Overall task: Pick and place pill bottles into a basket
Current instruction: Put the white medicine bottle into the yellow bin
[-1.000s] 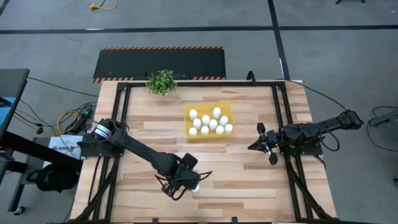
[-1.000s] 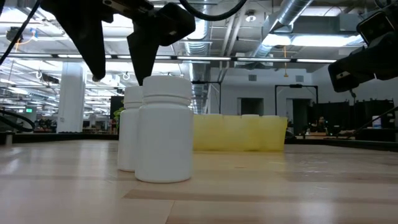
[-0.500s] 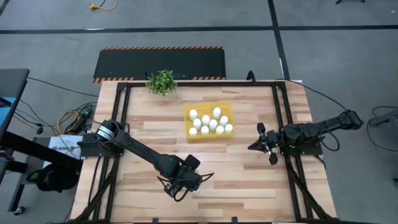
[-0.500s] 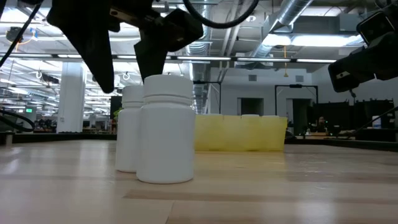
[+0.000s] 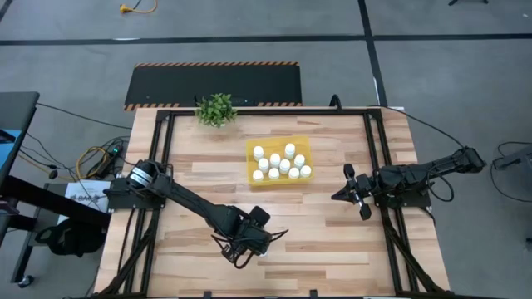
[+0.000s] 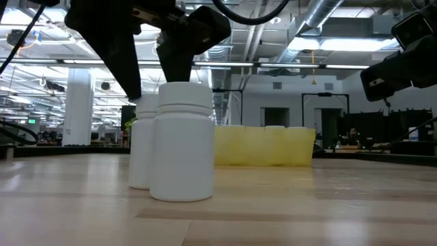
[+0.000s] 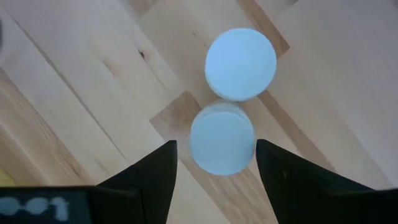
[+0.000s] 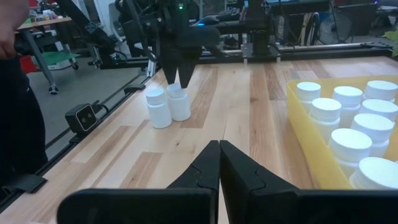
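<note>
Left hand (image 5: pixel 260 246) sits low over the near part of the light wooden tabletop (image 5: pixel 332 241), fingers (image 7: pixel 152 177) part-spread and straddling one small white cylindrical pill bottle (image 7: pixel 222 138). We can't tell from the left wrist view whether the pads touch its cap or just flank it. A second white pill bottle (image 7: pixel 240 63) stands touching or just beside the first, outside the fingers.

From above, the arm mostly covers both bottles, so we see only a small white edge there. The level view shows them: near bottle (image 6: pixel 181 152) upright, the other (image 6: pixel 142 147) upright behind it and partly hidden, both with bases on the tabletop and the dark fingers coming down around the caps. The right wrist view confirms this from across the tabletop: left hand (image 8: pixel 177 84) above the pair (image 8: pixel 168 105), one finger each side of the farther bottle's cap.

Shallow yellow translucent plastic tray (image 5: pixel 252 151) lies mid-tabletop toward the far edge, holding ten upright white bottles (image 5: pixel 280 164); in the level view it is only a yellow band (image 6: pixel 263 147) behind the pair.

Right hand (image 8: pixel 219 165) waits at the right side, well apart, fingers pressed together, holding nothing.

Small green potted plant (image 5: pixel 216 109) stands at the far edge.
</note>
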{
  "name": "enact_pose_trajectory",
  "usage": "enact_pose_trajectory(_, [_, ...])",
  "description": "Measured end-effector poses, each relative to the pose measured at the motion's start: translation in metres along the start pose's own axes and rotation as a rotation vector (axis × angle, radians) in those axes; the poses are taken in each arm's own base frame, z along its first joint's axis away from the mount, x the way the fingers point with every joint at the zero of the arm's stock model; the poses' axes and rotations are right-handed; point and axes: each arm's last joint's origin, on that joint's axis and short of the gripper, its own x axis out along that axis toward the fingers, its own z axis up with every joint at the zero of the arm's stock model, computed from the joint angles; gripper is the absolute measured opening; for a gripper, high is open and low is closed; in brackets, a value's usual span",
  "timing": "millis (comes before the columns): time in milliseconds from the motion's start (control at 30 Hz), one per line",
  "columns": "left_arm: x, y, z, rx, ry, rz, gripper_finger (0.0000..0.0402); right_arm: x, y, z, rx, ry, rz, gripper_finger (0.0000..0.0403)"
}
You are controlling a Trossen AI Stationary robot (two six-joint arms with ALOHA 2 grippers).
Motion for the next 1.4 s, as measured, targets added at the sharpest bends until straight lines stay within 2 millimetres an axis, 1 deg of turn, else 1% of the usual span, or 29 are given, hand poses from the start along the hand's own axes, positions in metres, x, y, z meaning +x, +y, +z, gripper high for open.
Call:
enact_pose_trajectory(300, [0.014, 0.0, 0.0, -0.001, 0.019, -0.029, 0.0208, 0.0, 0.0, 0.0, 0.0, 0.0, 0.0, 0.0001])
enact_pose_trajectory(1400, [0.013, 0.0, 0.001, -0.005, 0.006, -0.034, 0.0208, 0.0, 0.0, 0.0, 0.0, 0.0, 0.0, 0.0001])
